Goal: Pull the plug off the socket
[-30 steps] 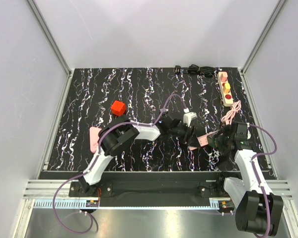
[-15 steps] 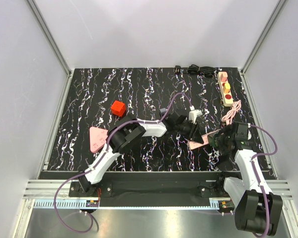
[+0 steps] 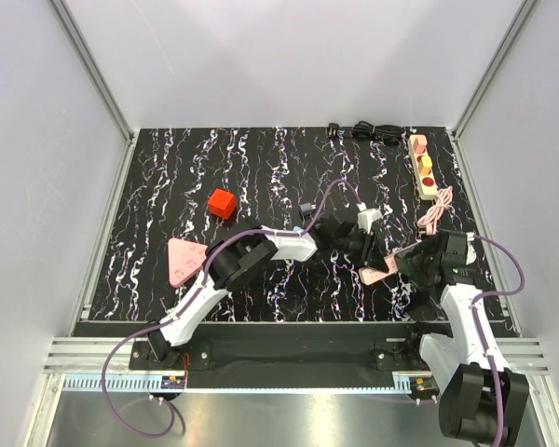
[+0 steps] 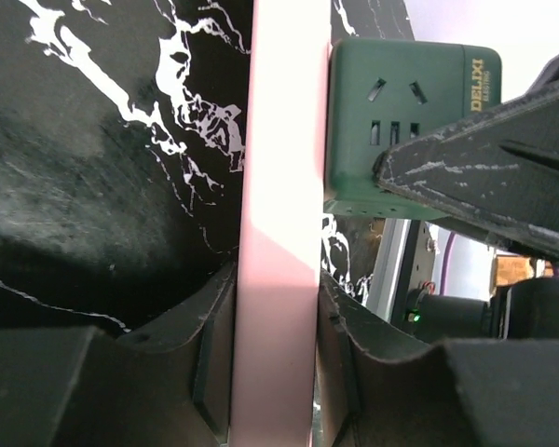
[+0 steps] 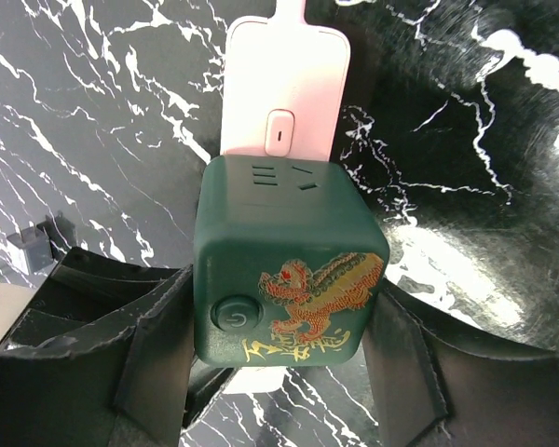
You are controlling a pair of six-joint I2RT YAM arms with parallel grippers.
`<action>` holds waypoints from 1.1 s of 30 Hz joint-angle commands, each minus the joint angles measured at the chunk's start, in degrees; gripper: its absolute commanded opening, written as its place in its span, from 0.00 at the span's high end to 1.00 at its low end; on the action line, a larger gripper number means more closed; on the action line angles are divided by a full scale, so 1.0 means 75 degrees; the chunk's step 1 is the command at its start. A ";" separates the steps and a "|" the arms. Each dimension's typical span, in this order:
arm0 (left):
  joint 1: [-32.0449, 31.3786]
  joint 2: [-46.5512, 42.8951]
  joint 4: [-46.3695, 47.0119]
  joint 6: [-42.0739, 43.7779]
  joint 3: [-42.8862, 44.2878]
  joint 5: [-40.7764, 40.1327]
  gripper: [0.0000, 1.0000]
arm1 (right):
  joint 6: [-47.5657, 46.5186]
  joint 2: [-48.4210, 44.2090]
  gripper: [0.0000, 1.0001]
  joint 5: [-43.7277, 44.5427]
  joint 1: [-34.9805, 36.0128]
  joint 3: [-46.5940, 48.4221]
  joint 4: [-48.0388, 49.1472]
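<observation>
The left gripper [image 4: 273, 328] pinches the pink bar [image 4: 284, 186] tight so it can't move, and the right gripper [image 5: 279, 346] hugs the green plug [image 5: 284, 242] between its fingers, ready to pull.

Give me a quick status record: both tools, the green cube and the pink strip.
left tool: shut on the pink strip, a finger on each side
right tool: fingers against two opposite sides of the green cube, apparently gripping
green cube: seated flush on the pink strip, not yet pulled off
wooden strip: far right corner, neither arm near it
</observation>
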 commanded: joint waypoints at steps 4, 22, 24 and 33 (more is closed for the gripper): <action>-0.0023 0.0726 -0.1660 -0.1271 0.0905 -0.1354 1.00 | 0.0095 -0.0324 1.00 -0.0586 0.0071 -0.0042 -0.0464; 0.0094 0.0986 -0.2433 -0.1413 0.0882 -0.1717 1.00 | -0.0467 -0.0653 1.00 -0.0434 0.0059 0.2020 -0.2280; 0.0129 0.0986 -0.2515 -0.1402 0.0882 -0.1752 1.00 | -0.0456 -0.0594 1.00 -0.0655 0.0059 0.2184 -0.2351; 0.0164 0.1256 -0.3382 -0.1367 0.1386 -0.1940 1.00 | -0.0525 -0.0676 1.00 -0.0950 -0.0023 0.2840 -0.2912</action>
